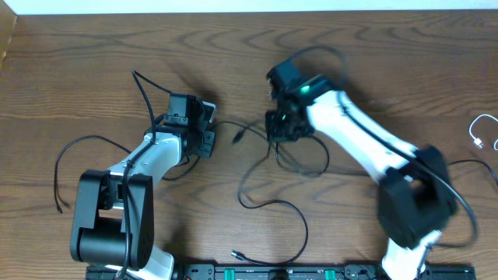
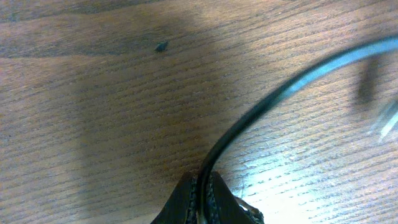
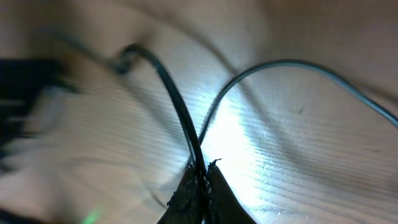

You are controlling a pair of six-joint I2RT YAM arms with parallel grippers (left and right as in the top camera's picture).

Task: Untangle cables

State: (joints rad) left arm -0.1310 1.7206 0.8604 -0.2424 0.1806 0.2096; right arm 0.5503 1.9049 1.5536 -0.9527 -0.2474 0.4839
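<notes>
Thin black cables (image 1: 268, 204) loop over the middle of the wooden table, with one plug end (image 1: 238, 137) between the arms and another (image 1: 235, 253) near the front edge. My left gripper (image 1: 207, 134) is shut on a black cable (image 2: 261, 106) that runs up and to the right from its fingers (image 2: 204, 190). My right gripper (image 1: 278, 128) is shut on a black cable (image 3: 177, 109); a second strand (image 3: 280, 65) arcs away to the right from its fingers (image 3: 204, 171). A white cable (image 1: 484, 131) lies alone at the far right.
Another thin black cable (image 1: 78, 159) curls on the table left of the left arm. The arms' bases stand at the front edge, by a black rail (image 1: 257, 272). A small dark speck (image 2: 161, 46) lies on the wood.
</notes>
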